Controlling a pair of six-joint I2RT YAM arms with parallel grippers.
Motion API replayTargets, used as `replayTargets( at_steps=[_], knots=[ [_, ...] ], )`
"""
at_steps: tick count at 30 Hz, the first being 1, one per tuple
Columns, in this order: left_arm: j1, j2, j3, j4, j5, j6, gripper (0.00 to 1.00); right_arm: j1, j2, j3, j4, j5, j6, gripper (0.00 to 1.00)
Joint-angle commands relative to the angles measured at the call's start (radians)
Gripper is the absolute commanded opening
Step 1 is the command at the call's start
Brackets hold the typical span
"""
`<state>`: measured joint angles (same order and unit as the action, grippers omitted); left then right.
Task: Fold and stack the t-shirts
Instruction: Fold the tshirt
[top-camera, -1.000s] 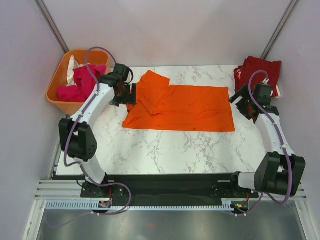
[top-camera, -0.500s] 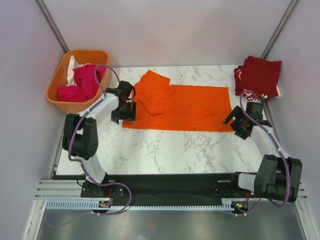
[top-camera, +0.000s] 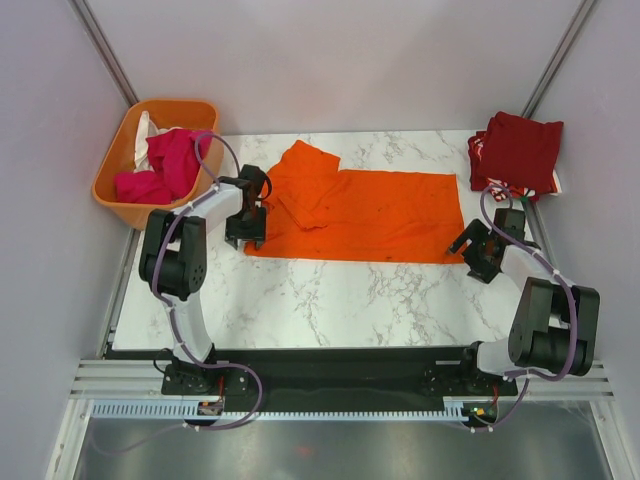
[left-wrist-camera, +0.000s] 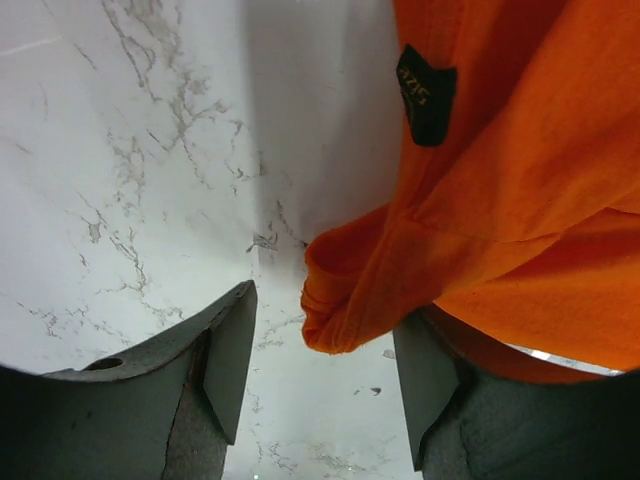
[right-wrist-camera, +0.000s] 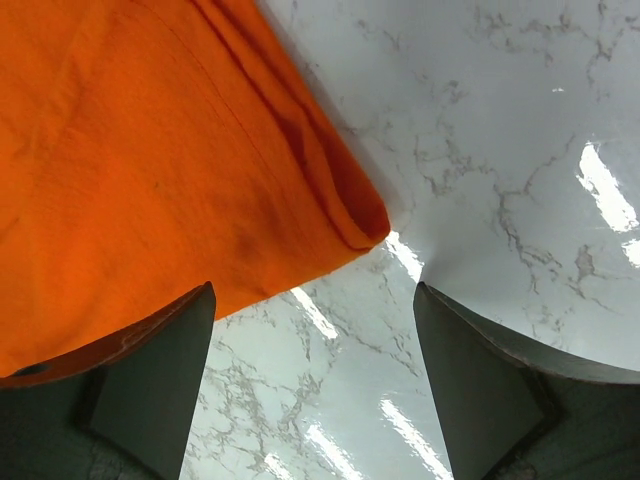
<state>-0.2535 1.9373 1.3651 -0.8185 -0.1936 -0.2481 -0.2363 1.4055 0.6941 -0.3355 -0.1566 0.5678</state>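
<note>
One basket (top-camera: 108, 196) sat upper left while the flat orange t-shirt (top-camera: 385, 215) lay with its corners between the gaping, empty left hand (top-camera: 245, 240) and right hand (top-camera: 476, 264).

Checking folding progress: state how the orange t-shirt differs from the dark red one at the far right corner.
The orange t-shirt lies spread long across the table; the dark red t-shirt is a folded block at the corner. The orange one rests on marble; the dark red one tops a patterned shirt. The left pincer and right pincer sit at the orange one's near corners; neither is by the dark red one. Both lie flat.
</note>
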Motion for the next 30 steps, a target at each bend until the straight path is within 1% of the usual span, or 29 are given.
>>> replayTargets(
  at_steps=[1,3,4,6,7,8,9,10,13,18,21,23,24,27,28,29,30],
  knots=[
    [0.019,0.002,0.034,0.024,-0.035,-0.005,0.63,-0.009,0.007,-0.019,0.062,0.017,0.027,0.88],
    [0.020,-0.004,0.031,0.024,-0.035,-0.005,0.63,-0.030,0.016,-0.037,0.091,0.015,0.046,0.86],
    [0.020,-0.009,0.025,0.024,-0.035,-0.005,0.63,-0.038,0.023,-0.053,0.104,-0.001,0.050,0.81],
    [0.020,-0.017,0.022,0.024,-0.035,-0.005,0.63,-0.055,0.048,-0.061,0.122,-0.008,0.053,0.75],
    [0.020,-0.021,0.014,0.024,-0.035,-0.005,0.63,-0.058,0.055,-0.064,0.127,-0.009,0.053,0.68],
    [0.020,-0.026,0.011,0.024,-0.035,-0.005,0.63,-0.063,0.061,-0.065,0.133,-0.011,0.053,0.66],
    [0.019,-0.040,0.006,0.024,-0.038,0.012,0.03,-0.066,0.064,-0.068,0.133,-0.008,0.056,0.61],
    [0.019,-0.049,-0.007,0.030,0.118,0.045,0.02,-0.067,0.062,-0.071,0.138,-0.006,0.057,0.60],
    [0.020,-0.073,-0.029,0.051,0.151,0.046,0.02,-0.070,0.062,-0.077,0.153,0.000,0.069,0.58],
    [0.020,-0.064,-0.021,0.055,0.175,0.040,0.02,-0.069,0.087,-0.080,0.174,-0.023,0.084,0.56],
    [0.019,-0.060,-0.021,0.055,0.187,0.036,0.02,-0.069,0.075,-0.097,0.177,-0.032,0.076,0.54],
    [0.020,-0.060,-0.021,0.055,0.189,0.033,0.02,-0.069,0.061,-0.111,0.181,-0.032,0.069,0.47],
    [0.020,-0.060,-0.021,0.055,0.187,0.033,0.02,-0.070,0.056,-0.120,0.181,-0.034,0.066,0.39],
    [0.020,-0.058,-0.023,0.055,0.187,0.032,0.02,-0.069,0.043,-0.136,0.174,-0.043,0.049,0.29],
    [0.020,-0.058,-0.026,0.055,0.189,0.032,0.02,-0.070,0.039,-0.142,0.173,-0.043,0.044,0.28],
    [0.020,-0.060,-0.027,0.055,0.212,0.030,0.02,-0.069,0.032,-0.145,0.174,-0.043,0.041,0.25],
    [0.020,-0.063,-0.032,0.055,0.215,0.029,0.02,-0.070,0.029,-0.149,0.173,-0.047,0.038,0.15]
  ],
)
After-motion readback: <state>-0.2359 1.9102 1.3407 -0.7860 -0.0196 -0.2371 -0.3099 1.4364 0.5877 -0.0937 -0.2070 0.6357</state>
